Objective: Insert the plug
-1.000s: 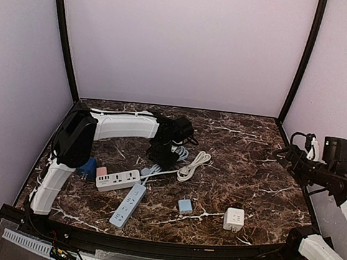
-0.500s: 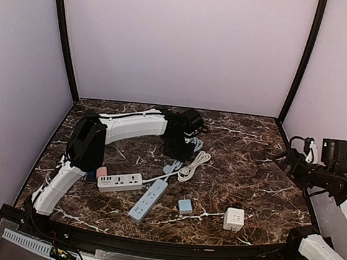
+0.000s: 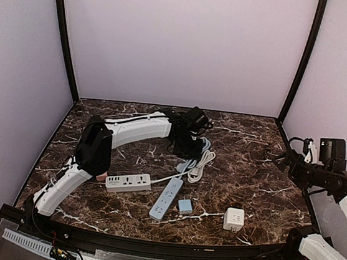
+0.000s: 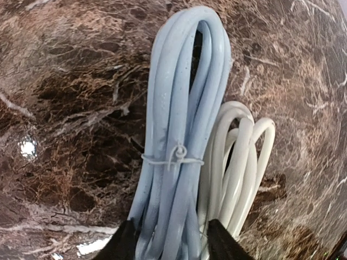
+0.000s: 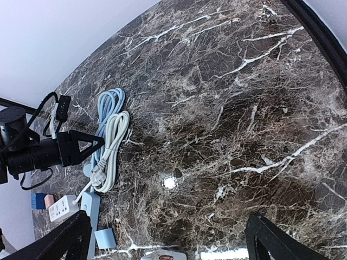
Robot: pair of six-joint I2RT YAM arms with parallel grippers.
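A coiled light-blue cable [image 4: 179, 108], tied with a thin wire, lies on the marble with a coiled white cable [image 4: 238, 157] against its right side. My left gripper [image 4: 171, 238] is partly open and low over the blue coil, one black fingertip [image 4: 123, 245] on each side of it. In the top view the left gripper [image 3: 191, 149] is at the table's middle back. The blue cable leads to a blue power strip [image 3: 167, 198]. The white cable's plug [image 5: 97, 176] lies beside the coils. My right gripper [image 5: 168, 244] hangs wide open above the right side, holding nothing.
A white power strip [image 3: 128, 181] lies left of the blue one. A small blue adapter [image 3: 185, 206] and a white cube adapter [image 3: 233, 219] sit near the front. A pink block [image 3: 100, 175] peeks out under the left arm. Walls and black posts [image 3: 65, 36] surround the table.
The left arm has swung right and back, dragging the blue cable and its strip that way; the white strip shifted right too. Its jaws have since widened around the coil. The right arm barely moved.
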